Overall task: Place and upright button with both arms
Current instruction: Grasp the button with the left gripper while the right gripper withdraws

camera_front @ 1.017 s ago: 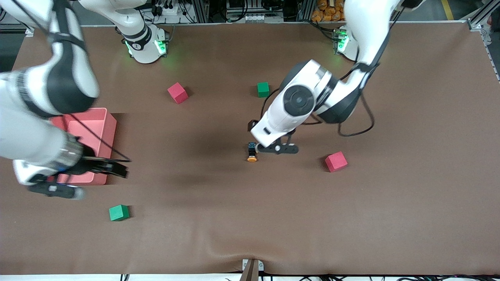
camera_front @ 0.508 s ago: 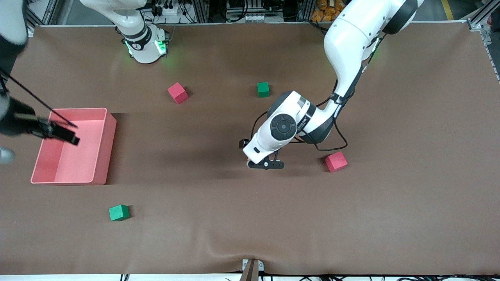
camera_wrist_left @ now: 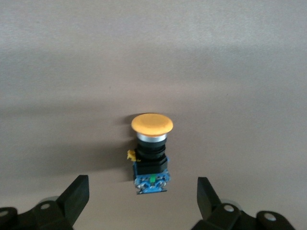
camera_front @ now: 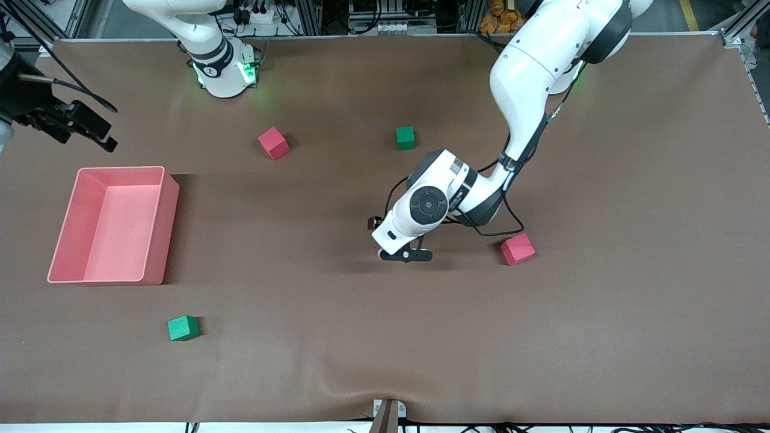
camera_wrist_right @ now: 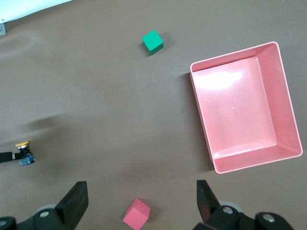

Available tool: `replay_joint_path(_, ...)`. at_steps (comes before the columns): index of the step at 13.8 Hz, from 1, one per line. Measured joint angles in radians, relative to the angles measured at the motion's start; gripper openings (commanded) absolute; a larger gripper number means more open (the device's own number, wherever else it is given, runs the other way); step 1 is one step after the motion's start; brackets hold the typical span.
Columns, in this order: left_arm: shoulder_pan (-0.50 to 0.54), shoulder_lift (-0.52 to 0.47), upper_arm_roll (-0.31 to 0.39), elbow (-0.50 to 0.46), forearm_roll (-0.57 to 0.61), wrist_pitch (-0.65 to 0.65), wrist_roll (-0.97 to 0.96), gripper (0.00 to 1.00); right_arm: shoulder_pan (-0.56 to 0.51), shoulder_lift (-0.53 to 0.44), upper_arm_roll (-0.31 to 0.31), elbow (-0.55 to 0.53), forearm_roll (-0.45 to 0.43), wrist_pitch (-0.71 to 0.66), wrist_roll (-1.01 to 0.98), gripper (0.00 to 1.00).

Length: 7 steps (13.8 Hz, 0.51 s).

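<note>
While the left claw (camera_front: 406, 255) sits low over the middle of the bench (camera_front: 601, 331), its fingers (camera_wrist_left: 76, 196) are spread wide with nothing gripped. The button (camera_wrist_left: 151, 151) lies on its side on the brown bench between those open fingers but not touching either one: orange cap (camera_wrist_left: 152, 123) pointing away from the wrist, black body and blue base toward it. From the front camera the arm's wrist hides it completely.

The right claw (camera_front: 84, 126) hangs up high at the right arm's end of the bench, above the bare surface just past the pink bin (camera_front: 159, 228), also wide open and empty.

Other stuff lying around: a red cube (camera_front: 517, 249) near the left claw, another red cube (camera_front: 274, 143), a green cube (camera_front: 405, 138) and a second green cube (camera_front: 183, 328) closer to the front camera.
</note>
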Motion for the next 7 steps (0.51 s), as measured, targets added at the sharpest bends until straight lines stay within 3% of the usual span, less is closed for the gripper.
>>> replay_joint_path(3, -0.015, 0.029, -0.001, 0.002, 0.0, 0.044, 0.001, 0.9, 0.0, 0.026, -0.003, 0.033, -0.01, 0.031, -0.069, 1.0)
replay_joint_path(7, -0.017, 0.053, -0.001, 0.014, 0.0, 0.054, 0.021, 0.72, 0.0, 0.115, -0.007, 0.165, -0.036, -0.005, -0.107, 1.0)
